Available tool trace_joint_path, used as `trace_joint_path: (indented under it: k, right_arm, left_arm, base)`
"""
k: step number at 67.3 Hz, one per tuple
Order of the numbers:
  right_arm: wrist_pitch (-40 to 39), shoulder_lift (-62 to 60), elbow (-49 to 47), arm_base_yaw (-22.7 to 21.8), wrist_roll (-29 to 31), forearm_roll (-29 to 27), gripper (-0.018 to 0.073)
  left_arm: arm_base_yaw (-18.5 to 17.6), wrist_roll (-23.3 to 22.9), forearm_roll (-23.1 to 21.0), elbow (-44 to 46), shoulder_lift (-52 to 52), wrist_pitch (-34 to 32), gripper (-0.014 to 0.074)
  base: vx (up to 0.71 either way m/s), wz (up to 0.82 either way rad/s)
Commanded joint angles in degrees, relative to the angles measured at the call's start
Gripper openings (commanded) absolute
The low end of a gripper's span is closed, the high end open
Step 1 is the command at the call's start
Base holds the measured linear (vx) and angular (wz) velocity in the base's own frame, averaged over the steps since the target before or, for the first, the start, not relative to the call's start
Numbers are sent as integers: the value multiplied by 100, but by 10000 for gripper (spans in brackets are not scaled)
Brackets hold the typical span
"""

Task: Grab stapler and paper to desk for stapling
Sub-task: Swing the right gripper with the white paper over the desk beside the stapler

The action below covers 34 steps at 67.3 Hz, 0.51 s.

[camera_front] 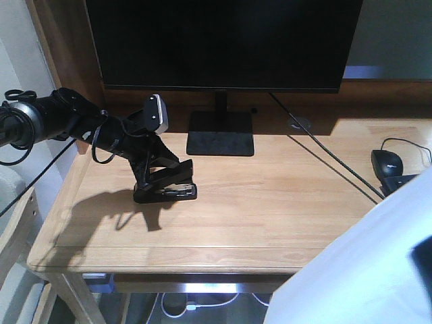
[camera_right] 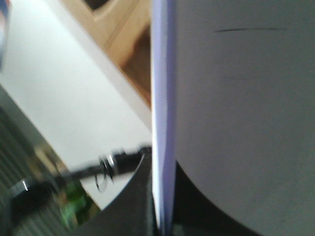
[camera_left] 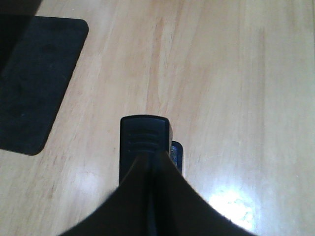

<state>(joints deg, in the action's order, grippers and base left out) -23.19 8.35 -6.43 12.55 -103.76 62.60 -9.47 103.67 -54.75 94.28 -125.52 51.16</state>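
The black stapler is at the left part of the light wooden desk, its base on or just above the top. My left gripper reaches down from the left and is shut on it. In the left wrist view the stapler's ribbed end pokes out past my left gripper over the bare desk. The white paper fills the lower right corner, near the camera. In the right wrist view my right gripper is shut on the paper's edge.
A black monitor stands at the back on a flat black base, which also shows in the left wrist view. A black mouse lies at the right edge. A cable runs diagonally across the desk's right side.
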Motion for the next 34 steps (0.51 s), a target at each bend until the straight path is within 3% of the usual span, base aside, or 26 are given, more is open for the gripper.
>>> trace_joint_path:
  k: [1, 8, 15, 21, 34]
  right_arm:
    - [-525, 698, -438, 8, -720, 1412, -2]
    - [-751, 1492, -846, 8, -1276, 2894, -2]
    - [-951, 2344, -1302, 8, -1576, 3795, -2]
    - [-1185, 2922, -1639, 8, -1533, 4043, -2]
    - [-1205, 3780, -2150, 8, -634, 4038, -2]
  left_arm:
    - [-18, -64, -306, 164, 377, 70, -6]
    - [-18, -64, -306, 164, 377, 70, -6]
    - [-18, -64, -306, 164, 377, 70, -6]
    - [-18, -64, -306, 164, 377, 70, -6]
    - [-18, -64, -306, 164, 377, 70, -6]
  base:
    - [0, 0]
    - [0, 0]
    - [0, 0]
    - [0, 0]
    - [0, 0]
